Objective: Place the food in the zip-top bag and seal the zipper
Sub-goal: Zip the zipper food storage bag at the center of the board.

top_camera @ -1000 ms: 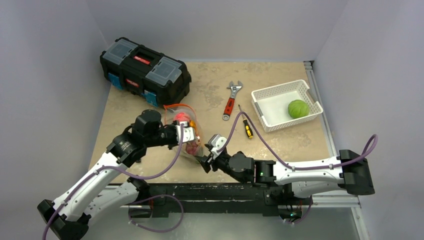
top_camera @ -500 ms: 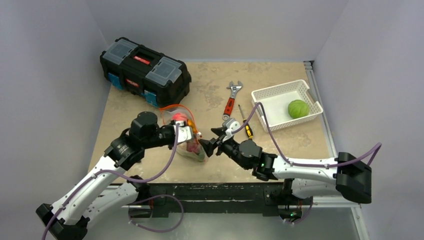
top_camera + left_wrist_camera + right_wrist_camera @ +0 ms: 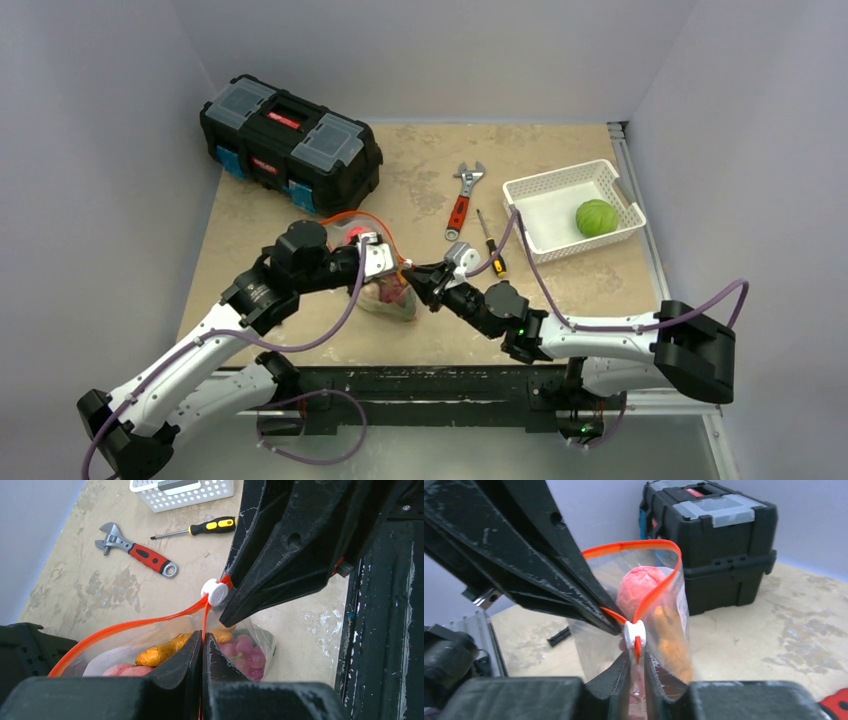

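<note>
The clear zip-top bag [image 3: 388, 296] stands on the table between my two grippers. It holds food: a pink-red fruit [image 3: 639, 587], an orange piece [image 3: 155, 655] and purple grapes [image 3: 247, 650]. The red-orange zipper [image 3: 125, 626] arches open over the mouth. My left gripper [image 3: 202, 642] is shut on the zipper strip near its end. The right gripper [image 3: 637, 660] faces it from the right. Its jaws stand narrow, with a slight gap either side of the strip's red end just below the white slider [image 3: 634, 632]. A green cabbage [image 3: 596, 217] lies in the white basket [image 3: 545, 182].
A black toolbox [image 3: 290, 140] stands at the back left, close behind the bag. A red-handled wrench [image 3: 461, 205] and a yellow-black screwdriver [image 3: 490, 247] lie between the bag and the basket. Grey walls close in the left, back and right sides.
My right gripper has moved sideways to the zipper's end and narrowed its jaws. The left gripper stayed on the strip and shifted slightly right, pulling the mouth taut.
</note>
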Motion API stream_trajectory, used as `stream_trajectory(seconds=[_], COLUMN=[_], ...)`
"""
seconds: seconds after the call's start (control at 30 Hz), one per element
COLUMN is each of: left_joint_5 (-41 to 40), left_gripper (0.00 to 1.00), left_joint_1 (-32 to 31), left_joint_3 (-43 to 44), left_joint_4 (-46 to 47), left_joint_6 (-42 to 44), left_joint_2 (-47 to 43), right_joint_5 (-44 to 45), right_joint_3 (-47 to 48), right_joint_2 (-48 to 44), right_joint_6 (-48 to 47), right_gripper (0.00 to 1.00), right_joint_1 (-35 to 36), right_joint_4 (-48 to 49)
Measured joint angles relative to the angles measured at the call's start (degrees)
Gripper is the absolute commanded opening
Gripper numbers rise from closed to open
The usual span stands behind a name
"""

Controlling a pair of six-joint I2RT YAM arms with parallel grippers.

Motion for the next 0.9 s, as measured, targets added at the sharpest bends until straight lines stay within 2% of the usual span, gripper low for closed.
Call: stream_trajectory(seconds=[0.13, 0.33, 0.57, 0.73, 0.9], left_joint_5=[-1.3, -2.9, -1.8, 4.9, 9.2], left_gripper=[0.38, 0.83, 0.86, 0.83, 0.8], left_joint_1=[-0.8, -0.9, -0.7, 1.6, 3.5], left_joint_3=[0.0, 2.9, 14.5, 22.0, 20.2], left_joint_4=[0.6, -0.8, -7.5, -15.1, -19.6], left_joint_6=[0.1, 1.9, 7.1, 11.1, 13.5], left_joint_2=[0.0, 1.1, 8.0, 15.8, 18.9], right_joint_5=[-1.7, -8.0, -12.0, -13.2, -13.6], right_joint_3=[-0.3, -0.3, -0.3, -0.3, -0.3], right_joint_2=[0.2, 0.5, 0.8, 0.7, 0.2], right_joint_6=[-1.1, -2.6, -4.0, -4.1, -4.2], right_gripper=[0.0, 0.0, 0.0, 0.0, 0.0], right_joint_1=[-2.2, -4.8, -4.9, -5.2, -5.6], right_joint_4=[0.9, 0.8, 0.8, 0.6, -0.7])
